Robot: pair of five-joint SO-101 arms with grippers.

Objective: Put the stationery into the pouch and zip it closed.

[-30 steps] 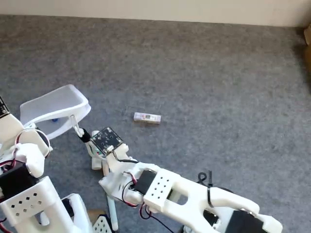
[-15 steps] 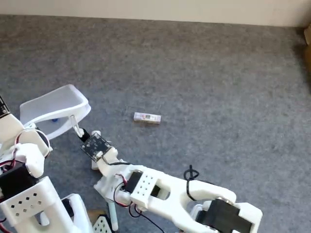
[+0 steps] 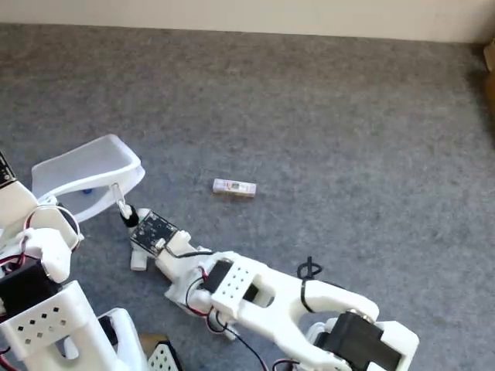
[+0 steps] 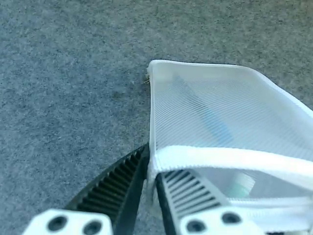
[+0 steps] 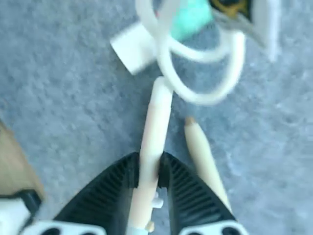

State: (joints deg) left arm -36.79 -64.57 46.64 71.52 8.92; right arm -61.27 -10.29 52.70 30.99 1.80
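A translucent white mesh pouch (image 3: 87, 176) stands open at the left of the grey carpet. My left gripper (image 4: 151, 182) is shut on the pouch's rim (image 4: 220, 157). Through the mesh a blue pen (image 4: 211, 121) shows inside. My right gripper (image 5: 149, 164) is shut on a cream pen (image 5: 155, 122) low over the carpet, close beside the pouch. A second cream pencil (image 5: 202, 151) lies next to it, and a white block (image 5: 131, 48) sits just beyond. In the high view the right arm's wrist (image 3: 155, 229) covers these. A small white stick-shaped piece (image 3: 233, 187) lies alone mid-carpet.
A white cable loop (image 5: 195, 73) lies in front of the right wrist camera. A brown edge (image 5: 12, 156) borders the carpet near the right gripper. The carpet's far and right parts (image 3: 363, 131) lie open up to the pale wall (image 3: 255, 14).
The right arm's wrist has come down a little. The pens seen under it earlier are now covered by the arm. The left arm and pouch have not moved.
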